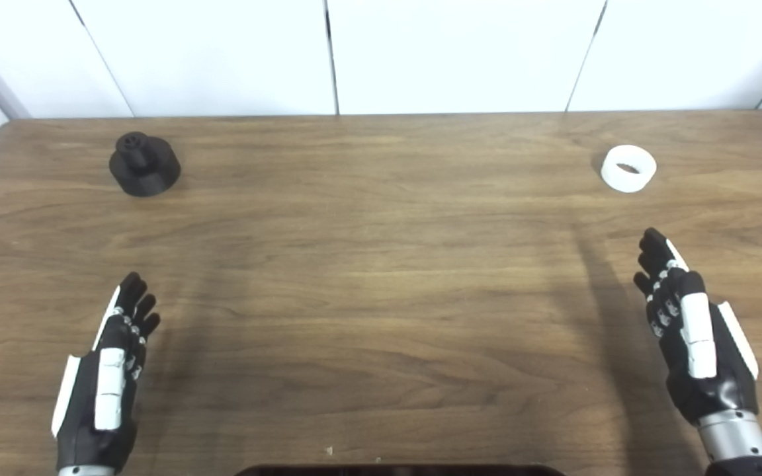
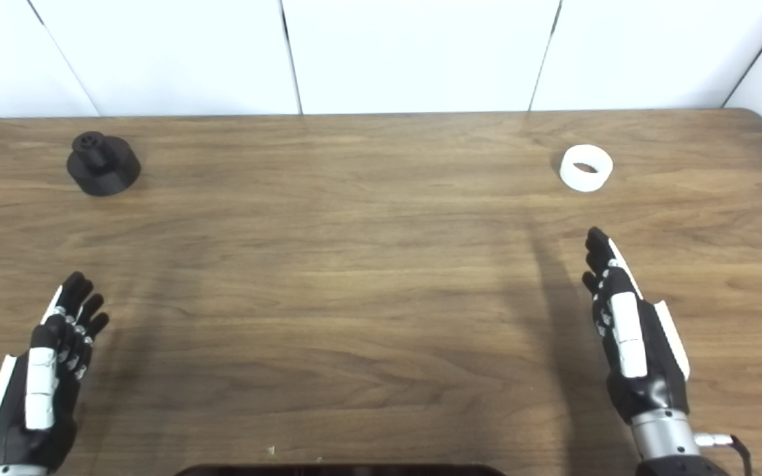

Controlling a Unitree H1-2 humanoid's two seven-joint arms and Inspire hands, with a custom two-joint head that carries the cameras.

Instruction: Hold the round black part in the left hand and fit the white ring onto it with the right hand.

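The round black part (image 1: pixel 144 165) stands upright on the desk (image 1: pixel 381 277) at its far left — a broad, low cylinder as a base with a narrower round stub rising from the middle, small holes showing in the stub's top. The white ring (image 1: pixel 628 168) lies flat at the far right, near the back edge — a short, thick-walled band with its opening facing up. The two are well apart, each standing free.

bare table (image 1: pixel 381 264) between both hands
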